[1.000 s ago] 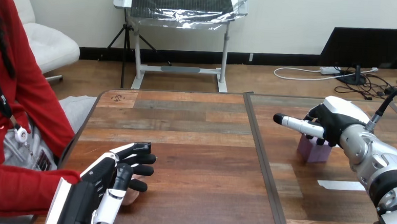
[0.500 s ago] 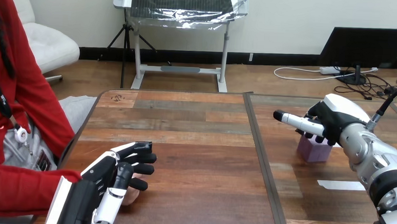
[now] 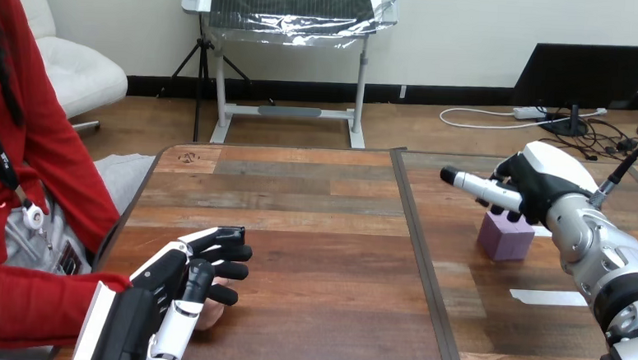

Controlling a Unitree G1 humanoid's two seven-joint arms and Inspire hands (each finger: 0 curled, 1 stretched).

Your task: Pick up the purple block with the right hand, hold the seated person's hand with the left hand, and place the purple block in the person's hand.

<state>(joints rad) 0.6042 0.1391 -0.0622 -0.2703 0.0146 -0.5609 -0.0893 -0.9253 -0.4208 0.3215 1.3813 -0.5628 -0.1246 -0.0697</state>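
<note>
The purple block (image 3: 506,236) stands on the right half of the wooden table (image 3: 313,221). My right hand (image 3: 538,187) hovers just over the block's far top edge. One of its fingers (image 3: 472,184) points straight left, and the others curl down toward the block without gripping it. At the lower left, my left hand (image 3: 170,292) lies over the person's hand (image 3: 212,310) and curls its fingers round it. Only a small part of the person's hand shows beneath mine, coming out of a red sleeve (image 3: 37,305).
A strip of white tape (image 3: 548,298) lies on the table in front of the block. A dark seam (image 3: 423,260) runs front to back between the two table halves. The person sits at the left edge.
My right hand has risen slightly off the block, which stays where it was on the table. My left hand and the person's hand have not moved.
</note>
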